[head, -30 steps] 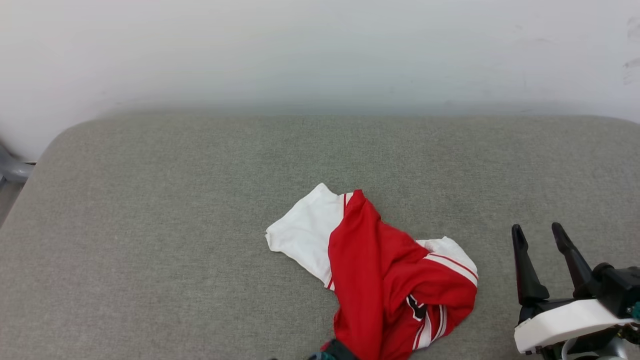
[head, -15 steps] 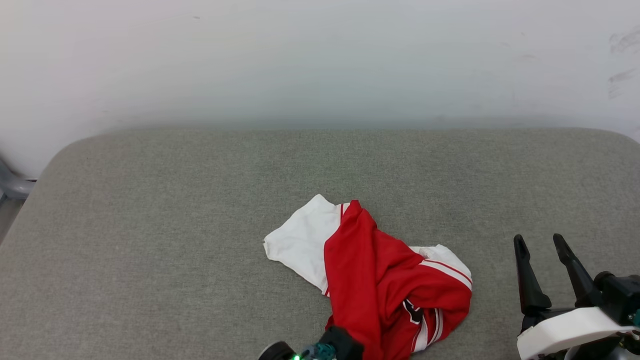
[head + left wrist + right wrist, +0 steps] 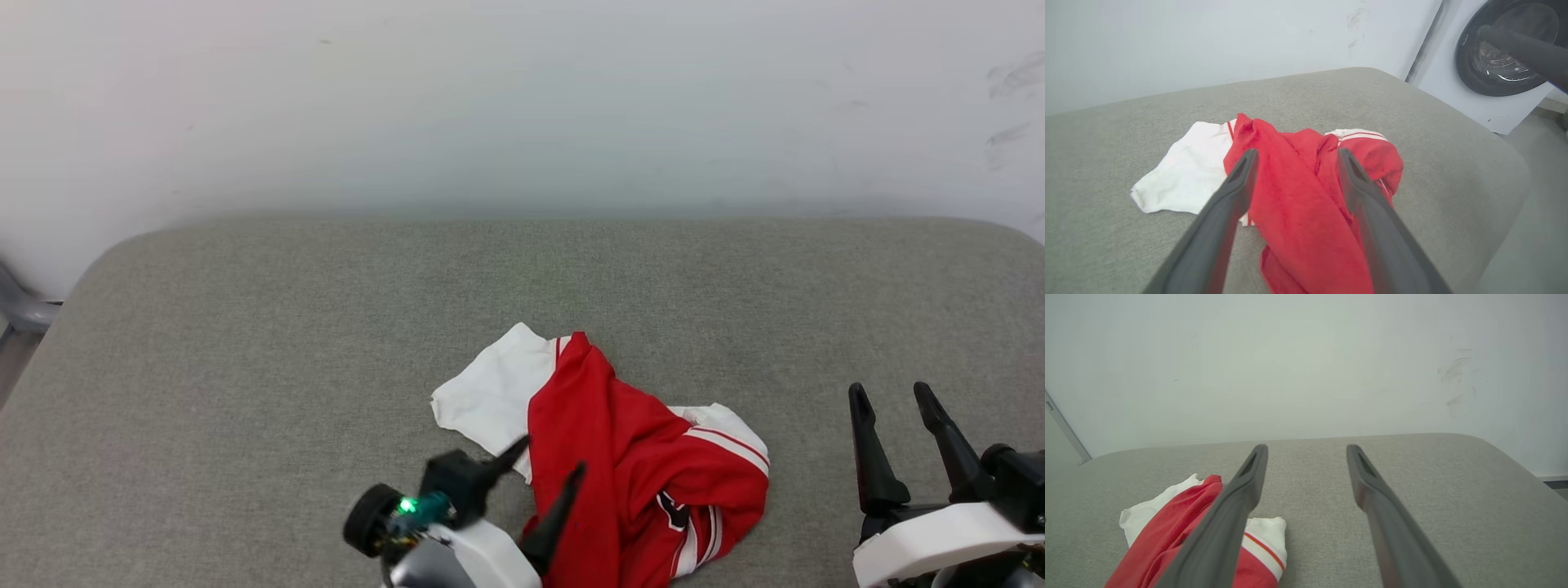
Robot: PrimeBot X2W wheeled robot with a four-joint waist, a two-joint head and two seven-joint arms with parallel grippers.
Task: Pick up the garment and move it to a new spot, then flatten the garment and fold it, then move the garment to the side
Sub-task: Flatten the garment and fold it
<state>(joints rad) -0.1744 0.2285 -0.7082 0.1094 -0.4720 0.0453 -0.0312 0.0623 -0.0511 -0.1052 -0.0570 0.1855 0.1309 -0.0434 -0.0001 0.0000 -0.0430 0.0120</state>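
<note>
1. The garment (image 3: 620, 457) lies in a crumpled heap on the grey fabric-covered table (image 3: 245, 367), near the table's front edge and a little right of centre in the head view.
2. One white sleeve (image 3: 490, 392) spreads flat to the left of the red body. A second sleeve with red-and-white stripe trim (image 3: 727, 433) is bunched at the right.
3. A scrap of black, white-outlined print (image 3: 678, 506) shows in a fold near the heap's lower right; it cannot be read.
4. The left end effector (image 3: 551, 454) is at the garment's near left edge, its two dark fingers spread apart and clamping nothing.
5. In the left wrist view these fingers (image 3: 1241, 179) frame the red cloth (image 3: 1290, 204), which lies loose on the table between and beyond them.
6. The right end effector (image 3: 888, 392) is well to the right of the garment, over bare table, with its fingers apart and empty.
7. In the right wrist view, that end effector (image 3: 1307, 448) points toward the pale wall (image 3: 1306, 367), with the garment (image 3: 1167, 535) at lower left.
8. A white washing machine with a dark round door (image 3: 1506, 49) stands beyond the table's right end.
</note>
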